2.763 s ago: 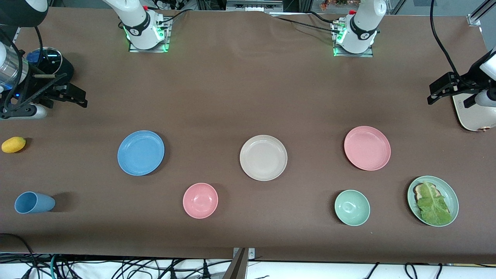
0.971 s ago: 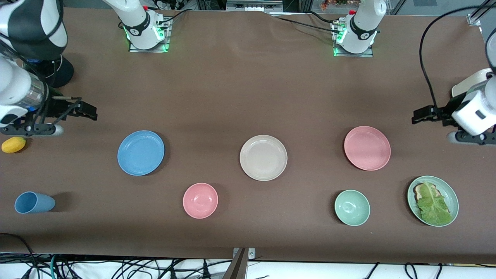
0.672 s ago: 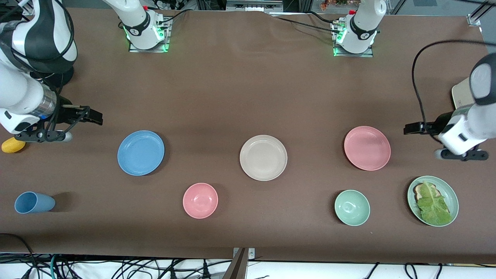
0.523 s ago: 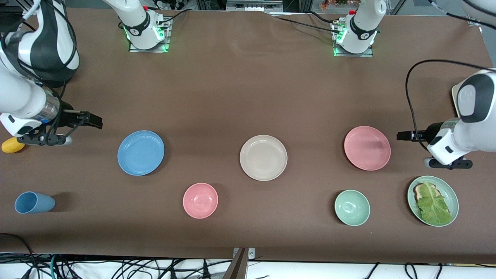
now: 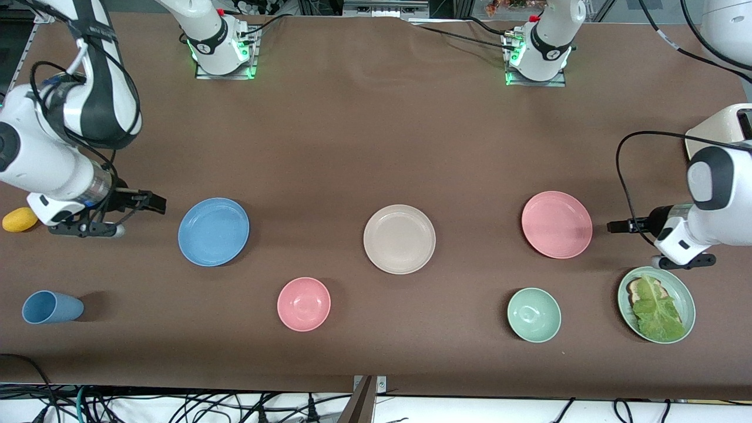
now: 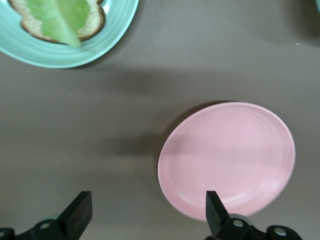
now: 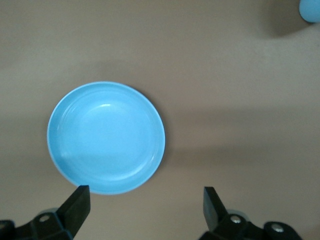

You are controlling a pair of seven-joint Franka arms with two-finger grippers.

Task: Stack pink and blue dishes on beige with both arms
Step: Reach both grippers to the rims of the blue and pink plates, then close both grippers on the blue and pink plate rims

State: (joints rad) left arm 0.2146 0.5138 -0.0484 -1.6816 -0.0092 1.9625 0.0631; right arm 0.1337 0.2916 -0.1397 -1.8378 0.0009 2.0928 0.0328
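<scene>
Three flat round matte plates lie in a row across the middle of the front view, all empty: the light blue plate [image 5: 213,231] at left of centre, the beige cream plate [image 5: 399,238] in the centre, and the pale pink plate [image 5: 556,224] at right of centre, each well apart from the next. The right gripper [image 5: 154,203] is at the left of the frame, above the brown table [image 5: 364,147] just beside the blue plate's edge, its two black fingers [image 7: 75,205] spread wide and empty. The left gripper [image 5: 614,227] is at the right of the frame, just beside the pink plate, its fingers [image 6: 77,214] likewise spread wide with nothing between them (its wrist view shows the pink plate [image 6: 227,159] close ahead). Lower in the frame sit a small deep pink bowl [image 5: 304,304] and a small pale green bowl [image 5: 533,315], both empty. At lower right, a pale green plate [image 5: 681,291] holds a slice of toast topped with a green lettuce leaf [image 5: 655,308]. A light blue cup [image 5: 51,307] lies on its side at lower left.
</scene>
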